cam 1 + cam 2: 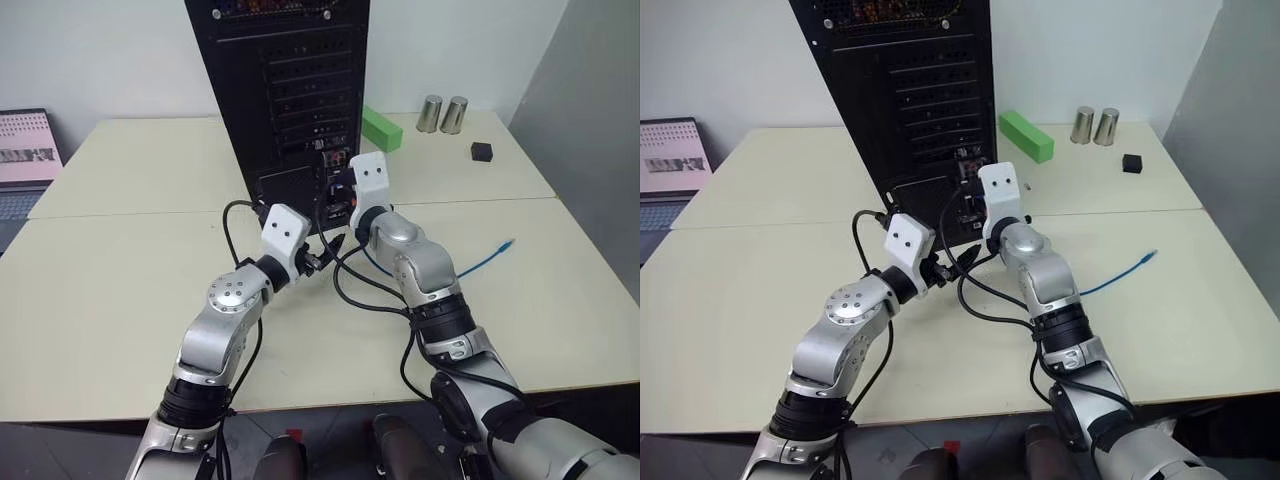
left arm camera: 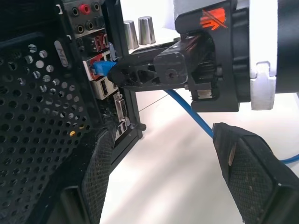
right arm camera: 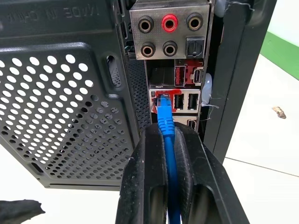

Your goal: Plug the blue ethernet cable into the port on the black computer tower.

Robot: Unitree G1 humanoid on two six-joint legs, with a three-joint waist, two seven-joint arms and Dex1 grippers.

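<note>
Right wrist view is showing the tall black metal computer tower [image 3: 70, 102], its perforated mesh grille sitting left of the narrow connector panel with round audio jacks. Left gripper [image 2: 163, 154] is hanging released, its textured black fingers spread apart beside the tower's base, grasping nothing. Right gripper [image 3: 170, 154] is clenching the thin bright-blue ethernet cable [image 3: 166, 140] just behind its plug, whose tip is sitting in the small squarish port [image 3: 162, 99], red-rimmed, on the panel.
</note>
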